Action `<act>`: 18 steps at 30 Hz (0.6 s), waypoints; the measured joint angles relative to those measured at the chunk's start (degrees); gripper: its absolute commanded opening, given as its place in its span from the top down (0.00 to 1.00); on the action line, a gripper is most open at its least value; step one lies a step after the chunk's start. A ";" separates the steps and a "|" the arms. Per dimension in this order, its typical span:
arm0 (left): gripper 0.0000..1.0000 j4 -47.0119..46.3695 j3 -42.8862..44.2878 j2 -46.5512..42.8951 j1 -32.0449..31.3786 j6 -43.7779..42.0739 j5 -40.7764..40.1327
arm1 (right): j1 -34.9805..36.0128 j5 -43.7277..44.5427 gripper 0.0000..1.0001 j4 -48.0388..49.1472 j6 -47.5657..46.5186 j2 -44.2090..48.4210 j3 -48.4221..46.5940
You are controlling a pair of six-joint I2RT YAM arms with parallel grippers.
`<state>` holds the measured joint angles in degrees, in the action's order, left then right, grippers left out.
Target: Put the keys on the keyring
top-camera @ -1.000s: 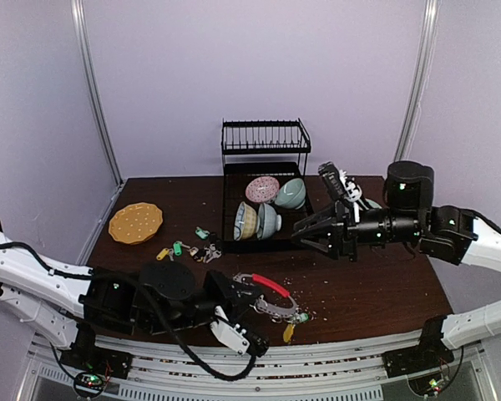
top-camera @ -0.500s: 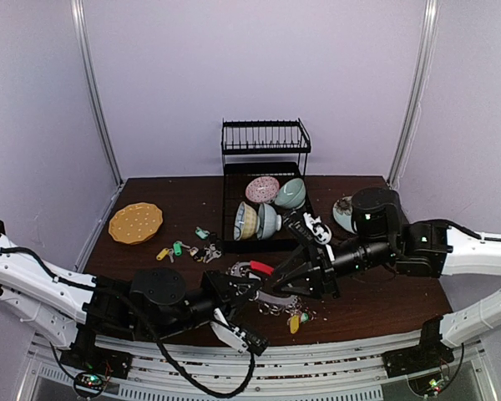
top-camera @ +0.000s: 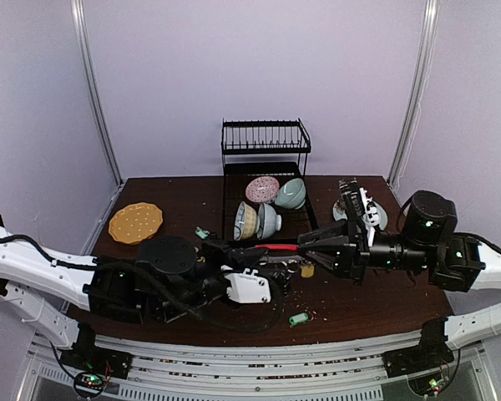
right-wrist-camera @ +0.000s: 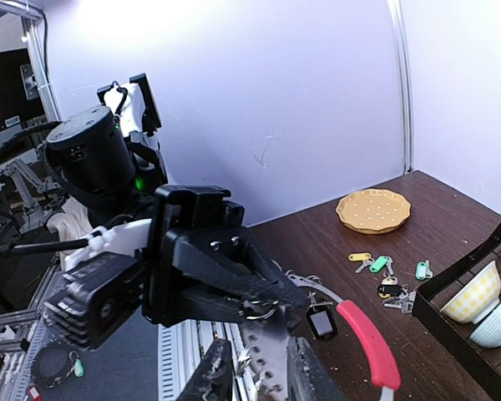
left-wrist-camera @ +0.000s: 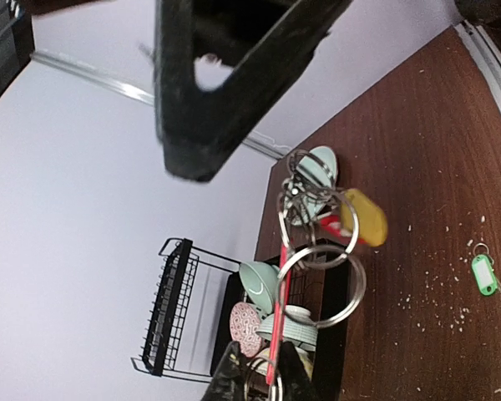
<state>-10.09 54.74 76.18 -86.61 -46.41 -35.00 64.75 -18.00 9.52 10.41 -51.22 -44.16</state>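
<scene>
The left tool (left-wrist-camera: 260, 361) pinched the keyring (top-camera: 275, 247), lifted above the desk (top-camera: 376, 301). The right tool (right-wrist-camera: 259, 355) straddled it; whether it gripped, I couldn't tell. Steadying it first would help when threading the loose key (top-camera: 298, 318).

Pale lilac walls (top-camera: 250, 67) close in the scene on 3 sides, evenly lit. 2 silver poles (top-camera: 96, 92) slant up near the back corners. The table (top-camera: 376, 301) is dark brown wood, speckled with crumbs, and slotted aluminium rails (top-camera: 317, 363) run along its near edge.
</scene>
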 measured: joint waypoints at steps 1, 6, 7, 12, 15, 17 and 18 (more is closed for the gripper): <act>1.00 0.33 1.01 0.79 0.09 1.99 -0.76 | 0.50 1.25 0.76 0.55 0.63 1.22 0.81; 1.00 1.60 3.19 2.71 0.72 10.03 -3.30 | 3.52 4.59 0.77 4.85 4.33 5.68 5.51; 1.00 1.62 3.52 2.89 0.81 11.39 -3.65 | 3.80 5.09 0.78 5.62 4.87 5.88 6.43; 1.00 1.53 5.68 3.96 0.85 16.09 -4.44 | 4.57 7.30 0.78 13.16 8.11 4.74 12.90; 1.00 1.40 6.32 4.72 0.85 17.55 -4.63 | 4.94 8.90 0.75 18.10 9.33 0.96 13.64; 1.00 1.46 6.54 5.11 0.85 18.25 -4.70 | 5.07 10.32 0.73 21.22 9.49 -1.03 13.64; 1.00 1.42 6.56 5.22 0.85 18.51 -4.70 | 5.16 11.06 0.73 22.56 9.62 -1.68 13.64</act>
<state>-8.67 61.30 81.41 -85.76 -27.90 -39.70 69.91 -6.94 32.08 20.03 -52.90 -30.52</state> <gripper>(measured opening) 0.093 0.250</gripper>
